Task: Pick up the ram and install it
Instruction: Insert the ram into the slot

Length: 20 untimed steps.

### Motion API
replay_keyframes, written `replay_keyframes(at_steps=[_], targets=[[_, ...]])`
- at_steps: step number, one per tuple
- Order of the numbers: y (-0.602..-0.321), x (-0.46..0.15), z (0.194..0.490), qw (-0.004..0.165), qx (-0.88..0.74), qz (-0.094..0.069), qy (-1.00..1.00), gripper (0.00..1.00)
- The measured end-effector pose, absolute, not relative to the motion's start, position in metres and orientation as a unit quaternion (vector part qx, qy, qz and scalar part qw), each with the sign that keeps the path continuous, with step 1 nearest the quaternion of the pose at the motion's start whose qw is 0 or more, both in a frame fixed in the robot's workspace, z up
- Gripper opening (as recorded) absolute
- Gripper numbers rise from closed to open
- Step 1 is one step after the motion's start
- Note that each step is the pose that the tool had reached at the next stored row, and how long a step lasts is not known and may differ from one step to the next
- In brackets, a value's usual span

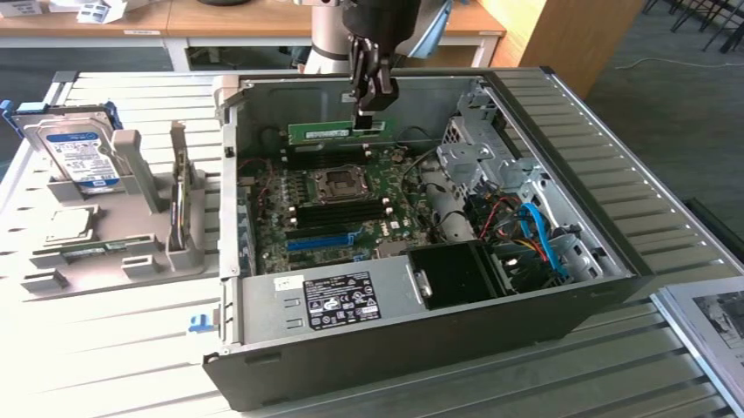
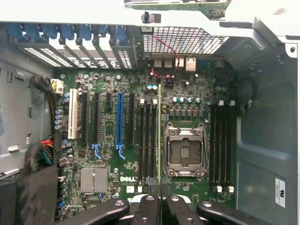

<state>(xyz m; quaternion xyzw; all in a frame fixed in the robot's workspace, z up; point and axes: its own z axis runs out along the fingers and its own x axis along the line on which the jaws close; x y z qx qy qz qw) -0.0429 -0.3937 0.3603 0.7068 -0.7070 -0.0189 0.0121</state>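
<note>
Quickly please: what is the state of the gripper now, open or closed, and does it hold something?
Gripper: closed on the ram, holding it over the motherboard inside the open computer case.

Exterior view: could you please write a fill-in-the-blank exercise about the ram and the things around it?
The jaws are shut on the ram, whose board is ___ in colour. The ram hangs over the open ___ case. The hard drive stands at the exterior view's ___.
Missing words: green; computer; left.
</note>
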Motion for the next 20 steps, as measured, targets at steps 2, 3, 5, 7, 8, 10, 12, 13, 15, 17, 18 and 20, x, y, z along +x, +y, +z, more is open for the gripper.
replay_keyframes(at_steps=[2,3,5,7,8,10,12,13,15,17,18,20], targets=[[-0.394,-0.043,0.36,0.012,0.707,-0.019,-0.707,0.12],[-0.394,-0.043,0.36,0.012,0.707,-0.019,-0.707,0.12],[-0.394,-0.043,0.36,0.012,0.707,-0.019,-0.707,0.12],[-0.394,-0.043,0.36,0.012,0.707,-0.019,-0.707,0.12],[-0.394,-0.043,0.36,0.012,0.707,-0.019,-0.707,0.12],[-0.394,-0.043,0.358,0.012,0.707,-0.019,-0.707,0.12],[-0.394,-0.043,0.355,0.013,0.707,-0.018,-0.707,0.12],[-0.394,-0.043,0.354,0.013,0.707,-0.018,-0.707,0.12],[-0.394,-0.043,0.351,0.014,0.707,-0.017,-0.707,0.12],[-0.394,-0.043,0.349,0.015,0.707,-0.016,-0.707,0.12],[-0.394,-0.043,0.347,0.016,0.707,-0.015,-0.707,0.12],[-0.394,-0.043,0.344,0.017,0.707,-0.014,-0.707,0.12]])
